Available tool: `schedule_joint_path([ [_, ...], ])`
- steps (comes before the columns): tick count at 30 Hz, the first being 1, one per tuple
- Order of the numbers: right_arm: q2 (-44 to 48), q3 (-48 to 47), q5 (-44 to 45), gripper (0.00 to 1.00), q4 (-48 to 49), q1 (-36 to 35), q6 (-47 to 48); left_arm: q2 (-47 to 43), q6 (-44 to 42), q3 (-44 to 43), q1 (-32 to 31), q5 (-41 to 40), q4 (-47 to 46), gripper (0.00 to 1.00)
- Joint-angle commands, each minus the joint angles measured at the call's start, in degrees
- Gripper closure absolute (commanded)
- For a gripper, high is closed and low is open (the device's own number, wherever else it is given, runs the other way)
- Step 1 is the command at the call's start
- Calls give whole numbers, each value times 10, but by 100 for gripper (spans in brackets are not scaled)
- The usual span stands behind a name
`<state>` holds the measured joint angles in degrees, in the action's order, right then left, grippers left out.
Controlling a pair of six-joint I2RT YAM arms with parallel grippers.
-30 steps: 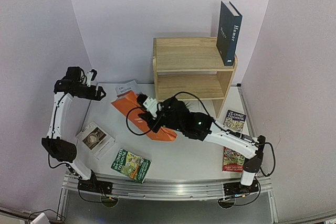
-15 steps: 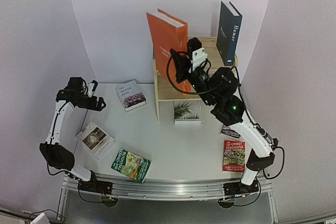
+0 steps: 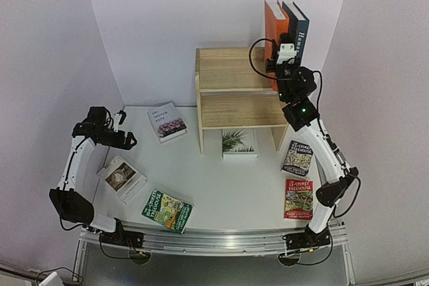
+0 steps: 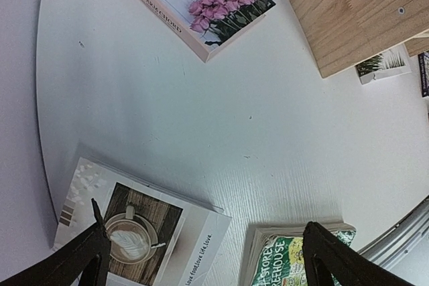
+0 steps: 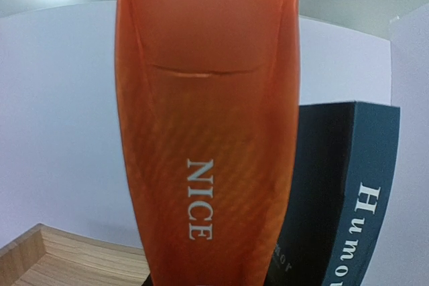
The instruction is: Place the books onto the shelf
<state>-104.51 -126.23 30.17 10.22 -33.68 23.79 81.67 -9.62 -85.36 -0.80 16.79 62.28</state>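
- The right end effector grips the orange book at its spine, standing it upright on the shelf top, beside the blue book.
- The left end effector hangs wide open over the surface, holding nothing.

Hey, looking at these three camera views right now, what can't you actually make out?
Fingers of the right gripper: top view, hidden behind its own wrist; right wrist view, the orange book fills the middle of the frame.
Orange book's foot on the shelf: the right arm covers it from above; the wrist view's bottom edge cuts it off.
Palm-leaf book: top view, partly under the shelf.
Treehouse book: left wrist view, cut by the bottom edge.
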Motion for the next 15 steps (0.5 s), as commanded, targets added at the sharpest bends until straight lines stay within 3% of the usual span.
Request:
schedule_joint_path([
  [1, 8, 26, -26, 87, 53, 39, -65, -12, -7, 0, 0, 12, -22, 0],
  [15, -18, 22, -28, 87, 60, 79, -104, -8, -5, -2, 0, 16, -22, 0],
])
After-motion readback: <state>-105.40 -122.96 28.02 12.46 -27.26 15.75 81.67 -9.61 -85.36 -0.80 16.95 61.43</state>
